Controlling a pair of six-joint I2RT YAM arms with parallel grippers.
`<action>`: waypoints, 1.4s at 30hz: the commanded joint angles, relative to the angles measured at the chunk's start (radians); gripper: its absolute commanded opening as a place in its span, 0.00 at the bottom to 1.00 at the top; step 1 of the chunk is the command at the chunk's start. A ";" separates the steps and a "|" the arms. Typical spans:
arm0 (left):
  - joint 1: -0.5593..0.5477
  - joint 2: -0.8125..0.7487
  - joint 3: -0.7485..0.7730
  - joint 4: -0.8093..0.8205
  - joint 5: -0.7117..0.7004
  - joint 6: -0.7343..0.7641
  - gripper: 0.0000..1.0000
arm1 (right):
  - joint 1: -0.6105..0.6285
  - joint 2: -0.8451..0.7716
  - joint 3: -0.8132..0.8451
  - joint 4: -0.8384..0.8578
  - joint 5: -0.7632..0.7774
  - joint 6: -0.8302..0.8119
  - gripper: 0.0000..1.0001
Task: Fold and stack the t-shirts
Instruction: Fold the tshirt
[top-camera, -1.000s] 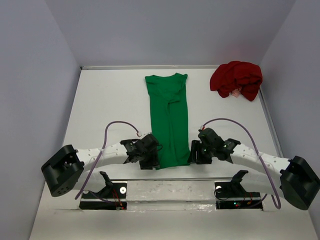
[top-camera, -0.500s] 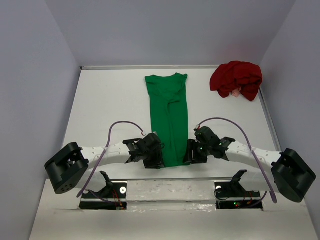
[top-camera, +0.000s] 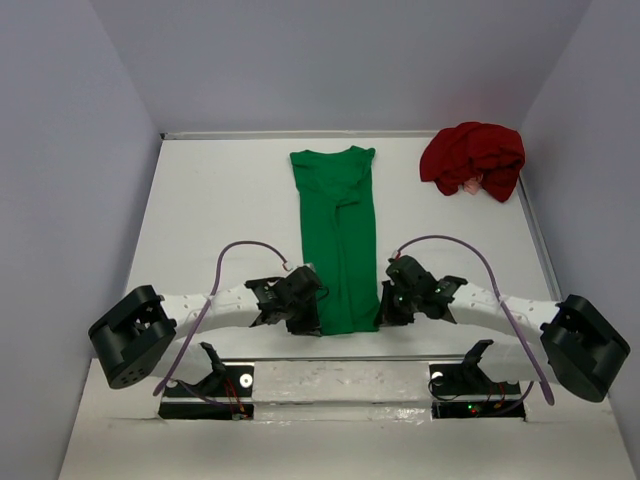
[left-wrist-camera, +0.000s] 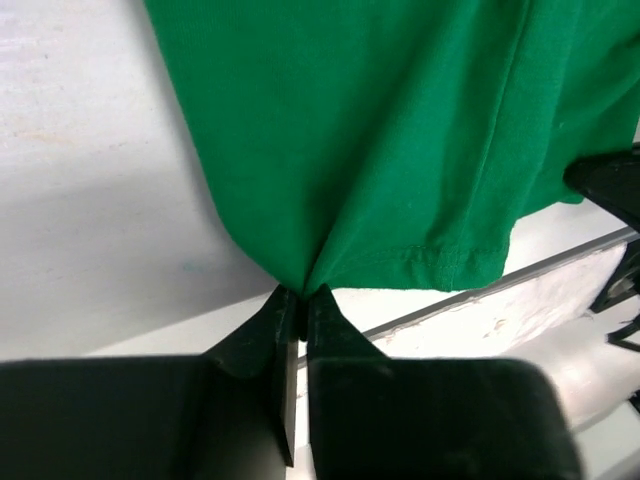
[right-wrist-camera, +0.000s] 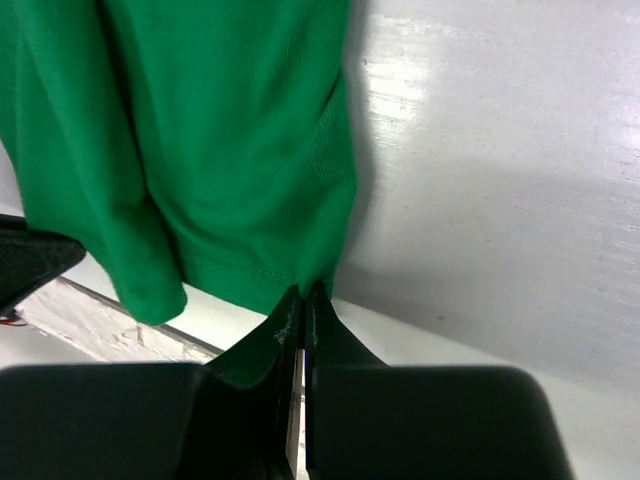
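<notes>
The green t-shirt (top-camera: 337, 235) lies folded into a long narrow strip down the middle of the table, collar at the far end. My left gripper (top-camera: 316, 322) is shut on its near left hem corner (left-wrist-camera: 297, 283). My right gripper (top-camera: 381, 317) is shut on the near right hem corner (right-wrist-camera: 312, 283). In both wrist views the cloth bunches to a point between the closed fingertips. The dark red t-shirt (top-camera: 474, 158) sits crumpled in a heap at the far right corner.
The table's near edge (left-wrist-camera: 560, 262) runs just under the shirt's hem. White walls close the table at the left, back and right. Bare white table (top-camera: 215, 215) stretches to either side of the green strip. Purple cables loop above both arms.
Both grippers have closed onto the green t-shirt's near hem corners; a second ago they stood open beside the hem. The arms shifted slightly inward toward the shirt.
</notes>
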 joint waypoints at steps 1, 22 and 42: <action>-0.005 -0.022 -0.004 -0.006 -0.018 0.011 0.01 | 0.045 0.020 0.042 -0.018 0.061 0.029 0.00; -0.005 -0.165 -0.007 -0.119 -0.100 -0.006 0.00 | 0.171 -0.015 0.124 -0.192 0.298 0.120 0.00; 0.014 -0.041 0.200 -0.217 -0.199 0.122 0.00 | 0.171 0.133 0.408 -0.327 0.439 -0.049 0.00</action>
